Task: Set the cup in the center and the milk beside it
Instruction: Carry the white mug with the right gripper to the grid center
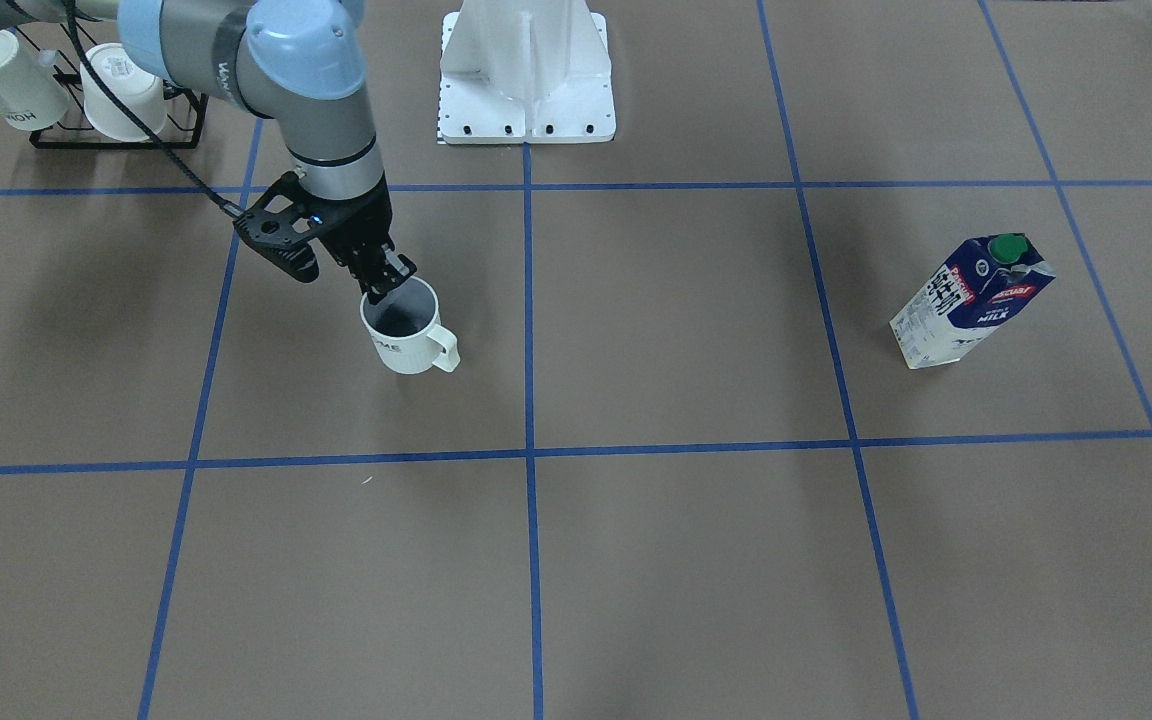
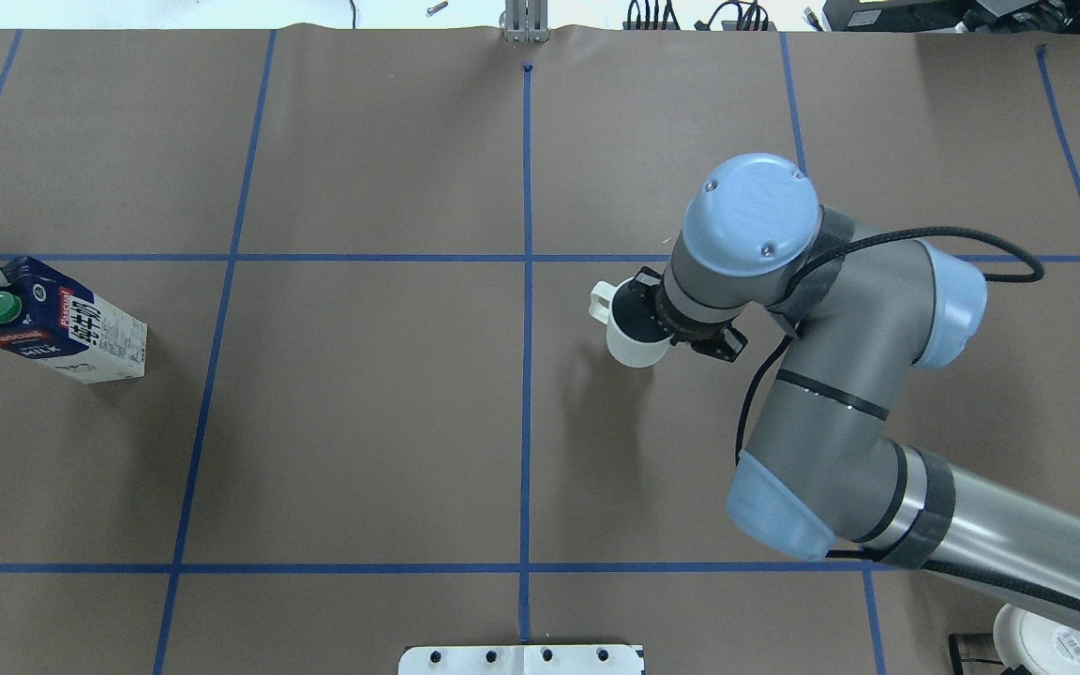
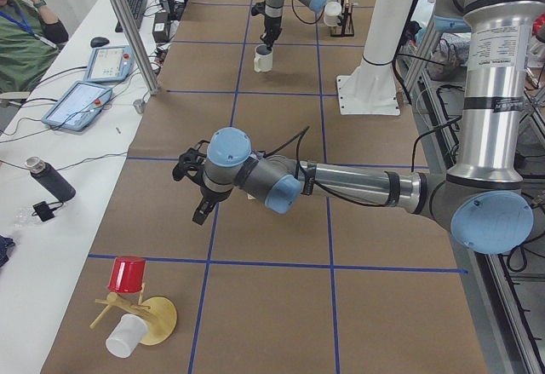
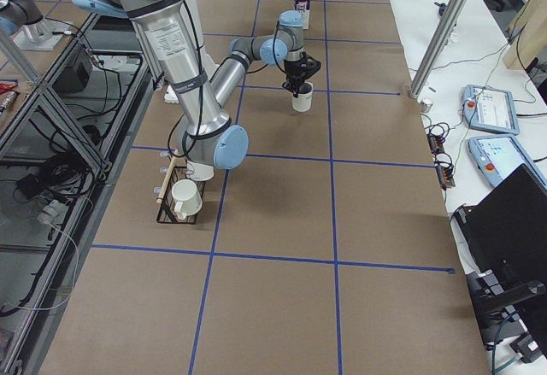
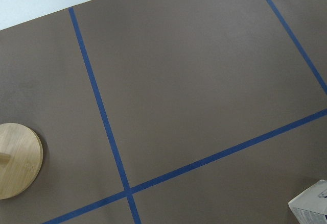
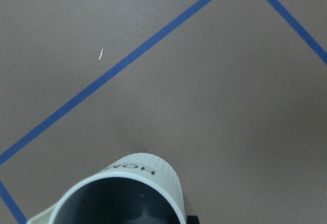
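Cup placing is on: right claw pinches the cup by its rim at the center squares; next, settle it upright and release.

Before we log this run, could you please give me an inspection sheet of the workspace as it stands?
Surface: brown paper marked with blue tape lines.
Job's things: the cup is in a middle square, on the robot's right of the centre line; the milk stands upright far out on the robot's left, untouched.
Clutter: black rack with white mugs by the right arm; wooden stand with a red cup and a white cup at the left end.
Claws: right claw shut on the cup's rim; left claw over bare paper, open or shut cannot be told.
Cables: black cable running to the right wrist.
Surroundings: seated person, tablets and bottle at the side desk.
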Available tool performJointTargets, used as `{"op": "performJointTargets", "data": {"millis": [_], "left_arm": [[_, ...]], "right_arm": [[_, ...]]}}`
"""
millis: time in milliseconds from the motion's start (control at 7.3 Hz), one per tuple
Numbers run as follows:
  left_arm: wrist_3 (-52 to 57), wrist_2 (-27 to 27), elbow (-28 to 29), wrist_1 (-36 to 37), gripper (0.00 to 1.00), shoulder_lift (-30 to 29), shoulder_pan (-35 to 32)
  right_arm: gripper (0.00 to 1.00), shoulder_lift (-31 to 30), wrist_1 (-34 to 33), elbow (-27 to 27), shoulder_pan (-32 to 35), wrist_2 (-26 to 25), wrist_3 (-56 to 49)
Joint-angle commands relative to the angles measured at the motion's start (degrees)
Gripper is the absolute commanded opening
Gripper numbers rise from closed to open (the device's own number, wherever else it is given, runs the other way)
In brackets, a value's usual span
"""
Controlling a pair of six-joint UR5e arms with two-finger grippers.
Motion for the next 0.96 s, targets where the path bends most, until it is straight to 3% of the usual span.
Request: {"op": "performJointTargets", "data": {"millis": [0,274,548,685,822], "left_arm": [[0.0,0.0,0.2,0.0,0.99,0.0,0.0],[0.1,0.0,0.4,0.0,0.99,0.0,0.0],[0.1,0.0,0.4,0.0,0.99,0.0,0.0],[0.0,0.0,0.4,0.0,0.99,0.0,0.0],[0.1,0.0,0.4,0.0,0.99,0.0,0.0]], "right_arm": [[0.0,4.5,-0.2,-2.0,-4.9,-3.0,6.6],[0.0,6.3,0.4,-6.3,-5.4,-5.1,10.3],[0.0,5.7,0.4,-6.5,-5.2,-6.2,10.2],[0.15,5.9,0.4,-6.5,-5.3,-6.7,9.8],[0.99,6.1,0.4,-5.8,-5.2,-7.5,9.5]]}}
